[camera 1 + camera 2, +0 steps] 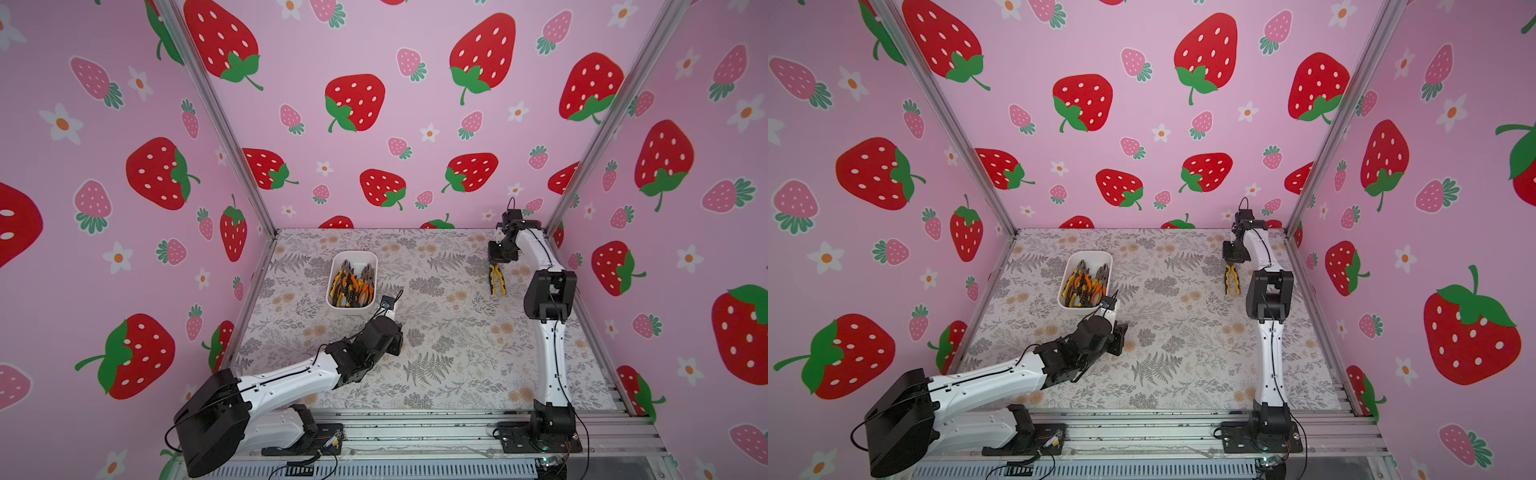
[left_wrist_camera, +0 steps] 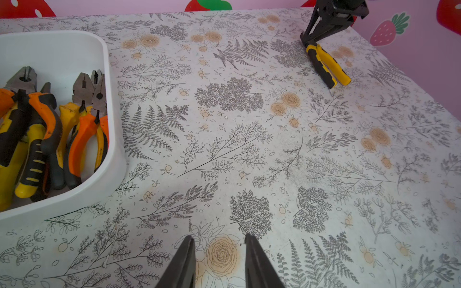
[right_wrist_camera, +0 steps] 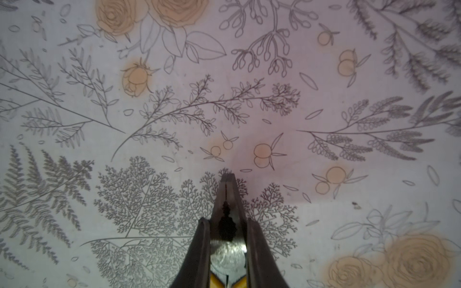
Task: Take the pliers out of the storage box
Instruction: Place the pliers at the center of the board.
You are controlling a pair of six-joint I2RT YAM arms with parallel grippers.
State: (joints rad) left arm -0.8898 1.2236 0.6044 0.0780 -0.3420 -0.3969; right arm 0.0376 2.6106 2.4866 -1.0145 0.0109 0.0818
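– The pliers (image 1: 352,286), where are they?

– Most of them lie in a heap in the storage box (image 1: 354,255). The box is white. It sits on the left part of the surface (image 1: 440,340), toward the back. The handles are orange and black, or yellow and black. The grey noses point to the back wall.

– Is the left hand (image 2: 217,240) in the box?

– No. It is just beside the box, on the box's right, by the front corner. It hangs over the bare surface. Its two fingers (image 2: 184,261) stand apart and nothing is between them. It touches no pliers.

– And over on the right?

– The right hand (image 1: 496,266) is well apart from the box, far to the right and near the back. It is clenched on one pair, the yellow pliers (image 1: 497,283). It grips them by the metal head. In the right wrist view the grey nose pokes out past the fingertips.

– Are they lying down?

– The yellow and black handles point down and toward the front, close to the surface. I cannot tell if the handle tips touch it.
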